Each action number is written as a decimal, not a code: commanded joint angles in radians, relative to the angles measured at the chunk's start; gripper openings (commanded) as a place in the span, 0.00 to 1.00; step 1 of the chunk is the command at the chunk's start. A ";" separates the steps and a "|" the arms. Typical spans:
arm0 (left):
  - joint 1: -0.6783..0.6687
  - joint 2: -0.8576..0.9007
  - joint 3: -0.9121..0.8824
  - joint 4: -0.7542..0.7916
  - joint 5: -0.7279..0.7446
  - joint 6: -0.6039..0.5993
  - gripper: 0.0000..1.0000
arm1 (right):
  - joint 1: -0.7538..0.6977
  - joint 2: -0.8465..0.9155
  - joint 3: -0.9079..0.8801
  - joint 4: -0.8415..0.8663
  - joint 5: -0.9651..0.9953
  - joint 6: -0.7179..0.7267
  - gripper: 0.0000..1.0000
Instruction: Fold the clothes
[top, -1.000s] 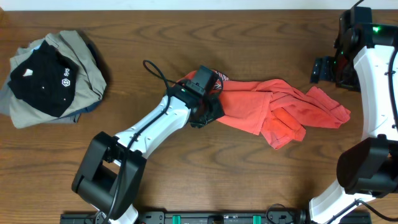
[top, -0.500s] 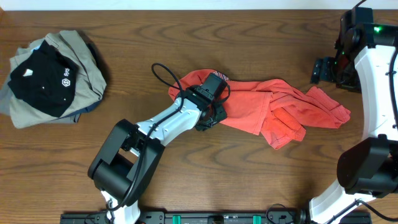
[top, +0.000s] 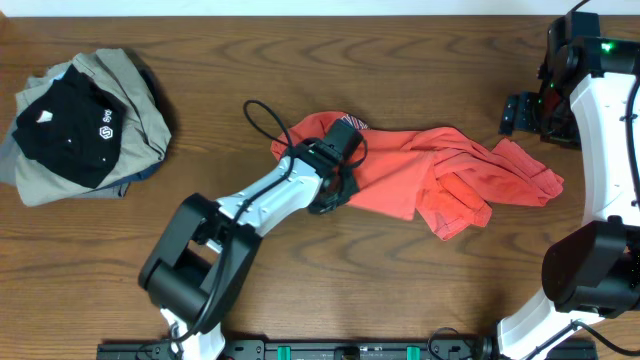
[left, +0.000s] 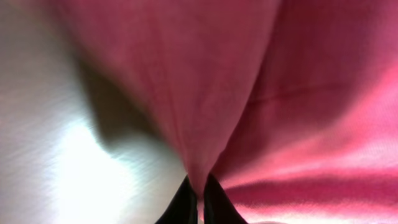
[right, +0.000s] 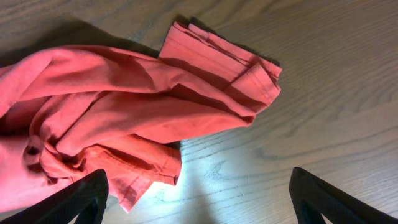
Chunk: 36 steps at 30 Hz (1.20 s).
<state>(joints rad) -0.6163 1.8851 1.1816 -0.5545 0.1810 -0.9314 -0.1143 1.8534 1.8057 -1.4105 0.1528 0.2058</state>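
Note:
A red shirt (top: 430, 175) lies crumpled across the middle of the wooden table. My left gripper (top: 340, 185) sits at the shirt's left part, shut on a pinch of its red cloth (left: 199, 180); the cloth fills the left wrist view. My right gripper (top: 522, 112) is open and empty at the far right, above the table beside the shirt's right end, with the red shirt (right: 124, 112) and its sleeve ahead of the fingers (right: 199, 199).
A pile of folded clothes (top: 85, 125), khaki with a black garment on top, lies at the far left. A black cable (top: 262, 120) loops off the left arm. The table's far edge (top: 300, 12) runs along the top.
My left gripper has moved down onto the shirt and its left part has shifted and flattened slightly. The right arm has not moved.

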 joint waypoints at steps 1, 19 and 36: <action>0.062 -0.143 0.031 -0.128 0.002 0.207 0.06 | -0.012 -0.021 0.011 -0.003 -0.005 0.010 0.92; 0.711 -0.602 0.042 -0.499 0.034 0.425 0.06 | -0.007 -0.021 -0.291 0.055 -0.346 -0.050 0.93; 0.382 -0.285 -0.030 -0.285 0.173 0.651 0.57 | 0.000 -0.022 -0.308 0.083 -0.344 -0.050 0.96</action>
<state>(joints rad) -0.1936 1.5444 1.1625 -0.8536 0.3431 -0.3378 -0.1154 1.8500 1.4967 -1.3289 -0.1837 0.1711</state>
